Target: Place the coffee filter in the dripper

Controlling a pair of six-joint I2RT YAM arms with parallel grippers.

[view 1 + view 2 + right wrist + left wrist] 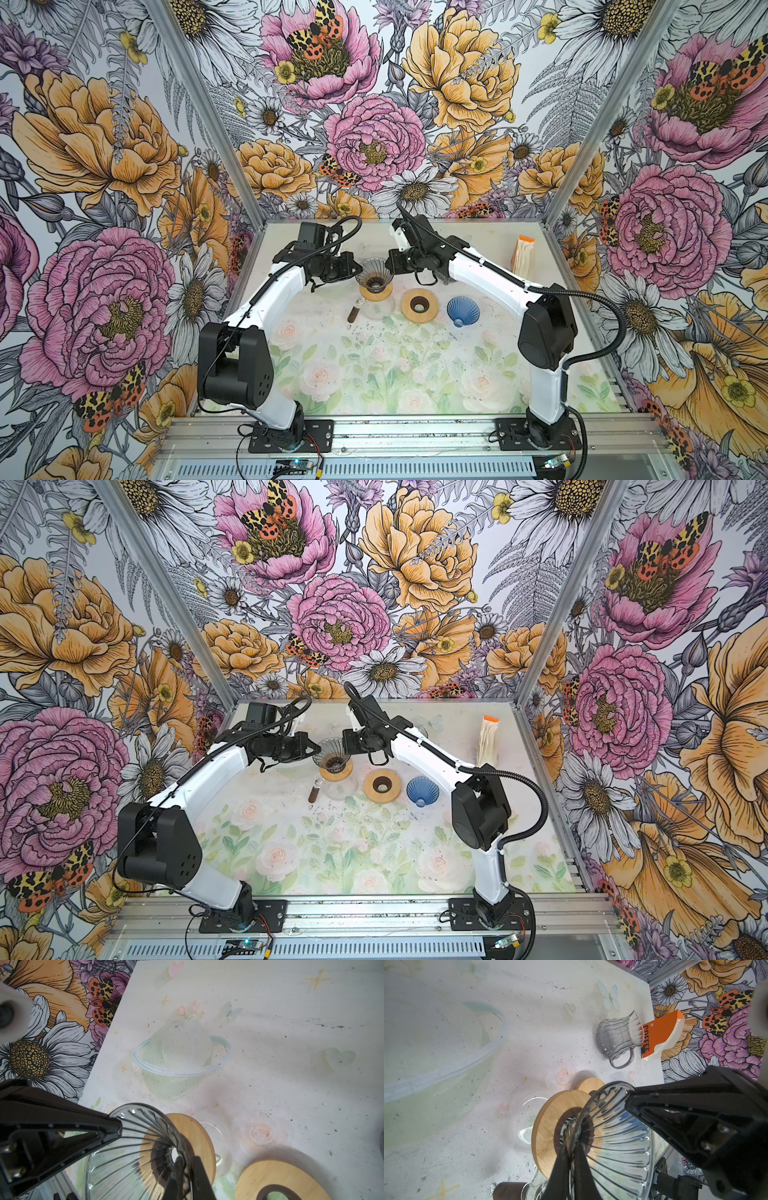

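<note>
A clear ribbed glass dripper [374, 272] [331, 752] sits in a wooden ring on a glass carafe [379, 307] mid-table, with nothing inside it. My left gripper [358, 272] [572, 1147] is shut on the dripper's [616, 1147] left rim. My right gripper [388, 266] [187, 1160] is shut on the opposite rim of the dripper [124, 1159]. The coffee filters stand as white papers in an orange-topped packet [524, 255] [488, 739] [662, 1036] at the back right, apart from both grippers.
A loose wooden ring [419, 305] [278, 1180] and a blue glass dripper [462, 311] on its side lie right of the carafe. The carafe's brown handle [354, 314] points to the front left. A ribbed glass pitcher [618, 1039] stands near the packet.
</note>
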